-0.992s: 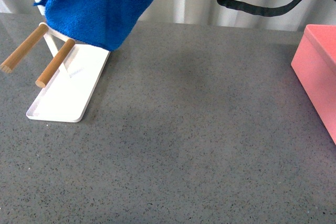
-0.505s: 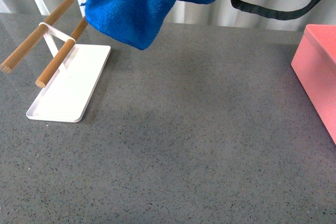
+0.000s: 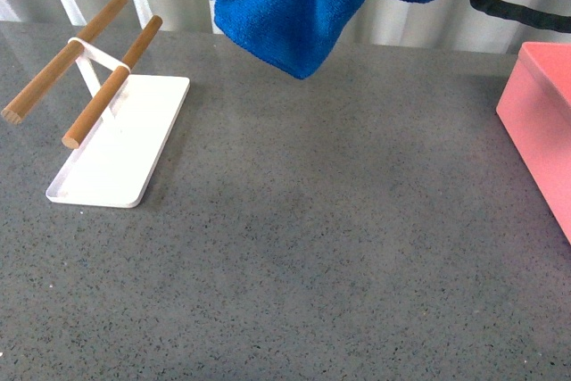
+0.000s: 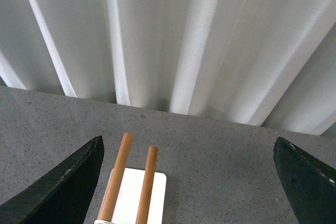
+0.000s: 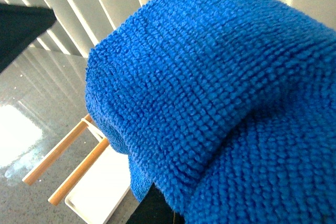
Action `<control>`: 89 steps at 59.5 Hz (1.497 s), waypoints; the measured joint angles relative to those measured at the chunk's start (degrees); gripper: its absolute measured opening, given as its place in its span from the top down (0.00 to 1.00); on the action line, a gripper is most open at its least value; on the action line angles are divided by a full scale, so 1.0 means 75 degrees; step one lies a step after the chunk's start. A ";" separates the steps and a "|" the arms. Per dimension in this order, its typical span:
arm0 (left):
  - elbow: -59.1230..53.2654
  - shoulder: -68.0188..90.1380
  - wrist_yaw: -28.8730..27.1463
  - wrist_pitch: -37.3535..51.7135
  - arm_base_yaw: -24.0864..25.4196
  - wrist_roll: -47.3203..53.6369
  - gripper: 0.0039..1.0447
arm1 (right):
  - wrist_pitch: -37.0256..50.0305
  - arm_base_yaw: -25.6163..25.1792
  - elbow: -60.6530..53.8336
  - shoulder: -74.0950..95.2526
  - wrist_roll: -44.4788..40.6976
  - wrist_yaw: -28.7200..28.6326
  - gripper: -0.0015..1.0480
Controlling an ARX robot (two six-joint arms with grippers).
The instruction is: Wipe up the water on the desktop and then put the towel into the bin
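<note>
The blue towel (image 3: 303, 6) hangs in the air above the far middle of the speckled grey desktop (image 3: 312, 247), its lowest corner a little above the surface. My right gripper is shut on the towel. In the right wrist view the towel (image 5: 210, 87) fills most of the picture and covers the jaws, leaving only a dark finger (image 5: 155, 209) showing beneath it. The pink bin (image 3: 540, 122) stands at the right edge, apart from the towel. My left gripper (image 4: 186, 192) is open and holds nothing, above the desktop (image 4: 231, 161). Some water shows on the desktop.
A flat white tray (image 3: 120, 153) with two wooden rods (image 3: 107, 95) on a white stand sits at the left; the same tray (image 4: 131, 198) lies under the left gripper. A black cable (image 3: 517, 2) loops at the top right. Pale curtains (image 4: 173, 40) hang behind the table.
The towel has travelled to the right across the front view, from over the tray and rods to the far middle of the desktop. The rods now show in full.
</note>
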 joint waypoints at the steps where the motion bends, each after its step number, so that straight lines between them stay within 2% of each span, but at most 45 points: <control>1: -0.0122 -0.0003 0.0154 0.0385 0.0023 0.0082 0.12 | -0.0009 -0.0003 -0.0023 -0.0017 -0.0006 -0.0003 0.94; 10: -0.1612 -0.0551 0.0627 0.2384 0.0169 0.0586 0.34 | -0.0184 -0.0108 -0.0236 -0.0259 -0.0216 -0.0029 0.94; 23: -0.3649 -0.1749 0.0851 0.3232 0.0606 0.0714 0.70 | -0.0425 -0.0239 -0.0358 -0.0347 -0.0551 -0.0020 0.94; 27: -0.4345 -0.2183 0.0994 0.3416 0.0705 0.0734 0.86 | -0.0455 -0.0254 -0.0431 -0.0344 -0.0729 -0.0029 0.94; 32: -0.4797 -0.2532 0.1105 0.3518 0.0772 0.0740 0.97 | -0.0472 -0.0312 -0.0478 -0.0335 -0.0842 -0.0029 0.94; 44: -0.5738 -0.3378 0.1265 0.3593 0.0962 0.0784 0.97 | -0.1046 -0.0460 -0.0493 -0.0312 -0.1064 0.0303 0.94; 49: -0.6126 -0.3803 0.1370 0.3576 0.1090 0.0784 0.97 | -0.1151 -0.0507 -0.0525 -0.0277 -0.1157 0.0259 0.94; 53: -0.6344 -0.4095 0.1778 0.3506 0.1343 0.0787 0.97 | -0.1247 -0.0548 -0.0525 -0.0265 -0.1221 0.0256 0.94; 59: -0.6642 -0.4535 0.1789 0.3363 0.1504 0.0784 0.97 | -0.1367 -0.0638 -0.0525 -0.0262 -0.1259 0.0227 0.94; 81: -0.7364 -0.6135 0.1821 0.2474 0.1527 0.0784 0.97 | -0.1451 -0.0854 -0.0527 -0.0181 -0.1475 0.0204 0.94; 89: -0.7740 -0.6333 0.1821 0.2684 0.1527 0.0787 0.97 | -0.1451 -0.0868 -0.0530 -0.0079 -0.1612 0.0204 0.94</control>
